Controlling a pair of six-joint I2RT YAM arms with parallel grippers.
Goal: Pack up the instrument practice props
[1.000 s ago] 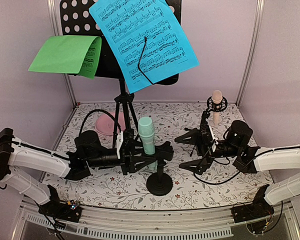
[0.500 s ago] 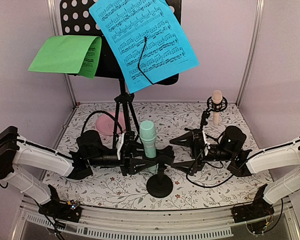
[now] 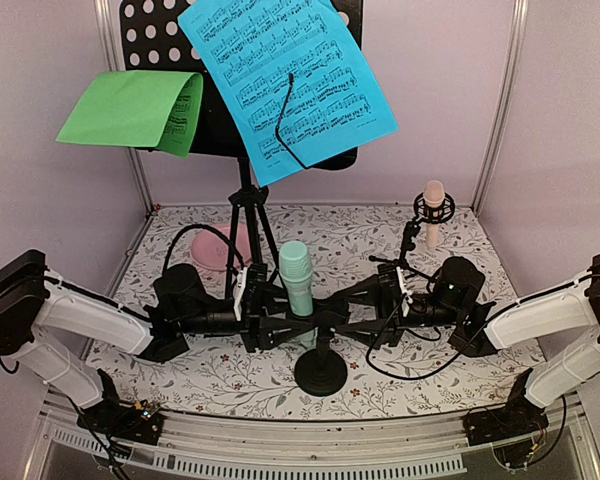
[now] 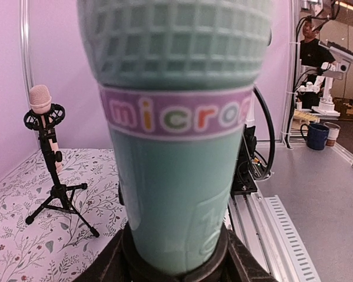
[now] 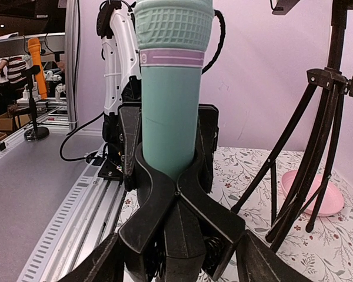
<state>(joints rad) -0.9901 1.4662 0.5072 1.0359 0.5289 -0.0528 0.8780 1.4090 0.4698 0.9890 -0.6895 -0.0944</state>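
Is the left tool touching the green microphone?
Touching. The right wrist view shows the left tool with its fingers pressed flush against both sides of the green microphone, with no gap.

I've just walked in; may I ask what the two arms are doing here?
The left gripper is clamped on the mint-green microphone, which stands upright in the black clip of its round-based stand. The right gripper is open, its fingers either side of that clip, not gripping. The peach microphone sits on its small tripod at the back right, and the blue sheet and green sheet are on the music stand; nothing looks packed yet.
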